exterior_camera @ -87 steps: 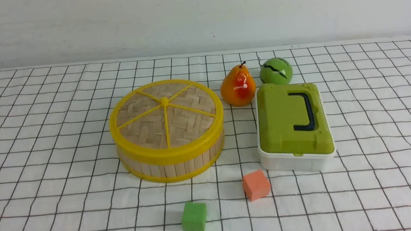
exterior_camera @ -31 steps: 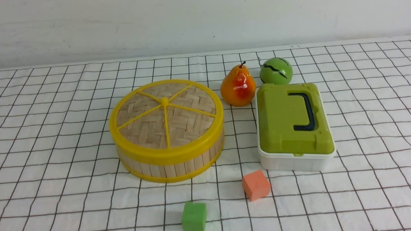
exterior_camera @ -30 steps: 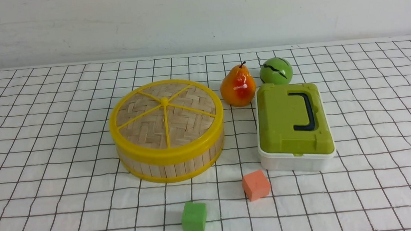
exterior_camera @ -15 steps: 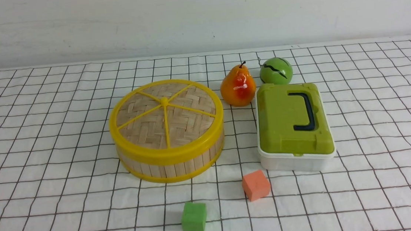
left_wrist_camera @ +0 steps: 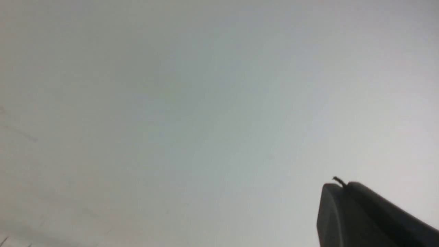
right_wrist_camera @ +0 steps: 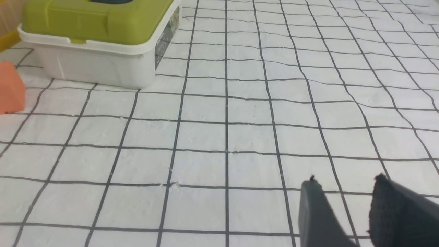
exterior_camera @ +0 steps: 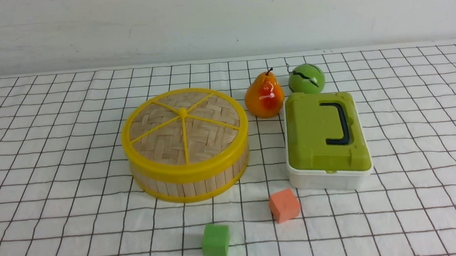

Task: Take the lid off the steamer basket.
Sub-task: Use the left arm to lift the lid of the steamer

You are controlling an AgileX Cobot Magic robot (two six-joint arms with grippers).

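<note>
The lid (exterior_camera: 184, 129), a woven bamboo disc with a yellow rim and spokes, sits closed on the steamer basket (exterior_camera: 191, 183) at the middle of the checked cloth. Neither gripper shows in the front view. In the left wrist view my left gripper (left_wrist_camera: 337, 186) has its dark fingers pressed together, empty, against a blurred grey surface. In the right wrist view my right gripper (right_wrist_camera: 346, 180) is open and empty, low over the cloth, well apart from the basket. A sliver of the basket's yellow rim (right_wrist_camera: 7, 38) shows at that view's edge.
A white box with a green lid (exterior_camera: 325, 136) stands right of the basket and also shows in the right wrist view (right_wrist_camera: 96, 61). A pear (exterior_camera: 263, 96) and a green ball (exterior_camera: 306, 78) lie behind. An orange cube (exterior_camera: 284, 204) and a green cube (exterior_camera: 215, 240) lie in front.
</note>
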